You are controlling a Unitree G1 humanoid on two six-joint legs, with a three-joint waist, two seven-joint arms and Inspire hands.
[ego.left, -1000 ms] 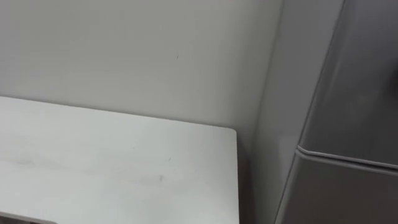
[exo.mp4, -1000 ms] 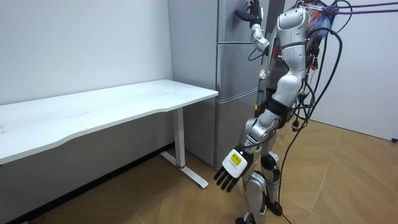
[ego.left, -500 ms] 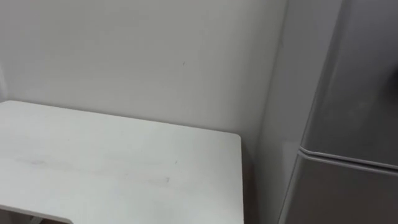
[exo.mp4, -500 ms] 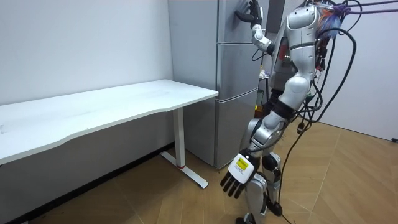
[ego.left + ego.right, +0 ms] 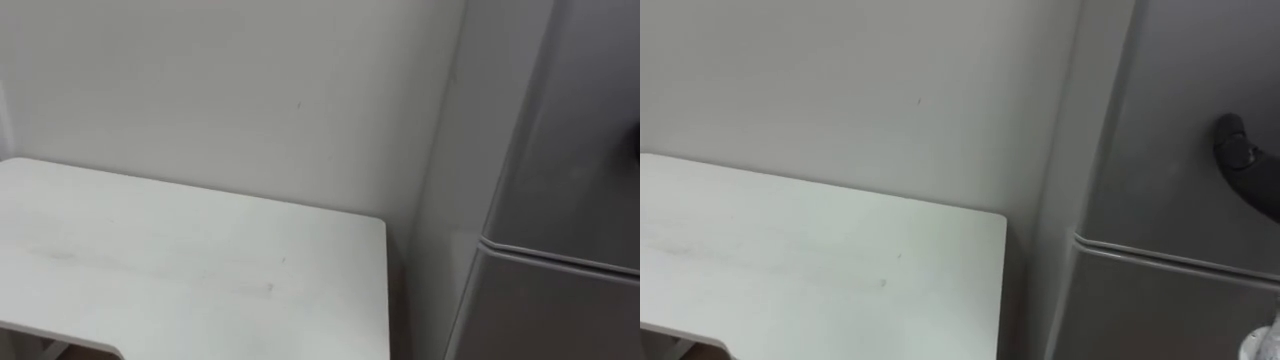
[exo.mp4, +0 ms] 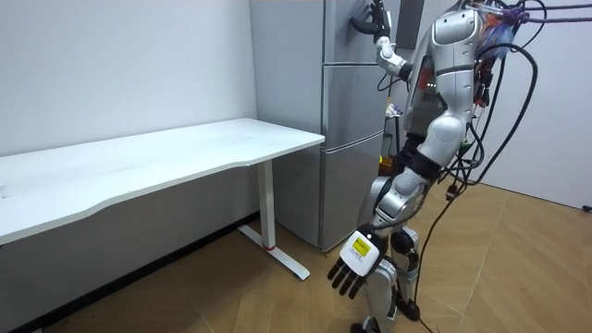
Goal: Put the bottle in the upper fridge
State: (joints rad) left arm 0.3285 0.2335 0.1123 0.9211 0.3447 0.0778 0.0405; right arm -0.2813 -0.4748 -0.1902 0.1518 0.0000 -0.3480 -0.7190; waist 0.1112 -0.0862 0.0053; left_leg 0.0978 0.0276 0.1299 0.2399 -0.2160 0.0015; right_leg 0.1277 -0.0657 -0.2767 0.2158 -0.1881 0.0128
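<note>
Fridge [image 6: 347, 111] shut — right hand [image 5: 1238, 160] against its upper door [image 5: 1170, 110], grip untellable; left hand [image 6: 354, 262] spread, empty — door-pull likely next.

The left hand [image 6: 356, 268] has swung slightly sideways.

fridge [image 6: 350, 185] | grey, upright, three doors | upper door [image 5: 1165, 120] closed

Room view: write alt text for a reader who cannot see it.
The robot stands before a tall grey fridge, its right hand up at the edge of the upper door, its left hand hanging low and open. A long white table stands at the room view's left on a wooden floor.
</note>
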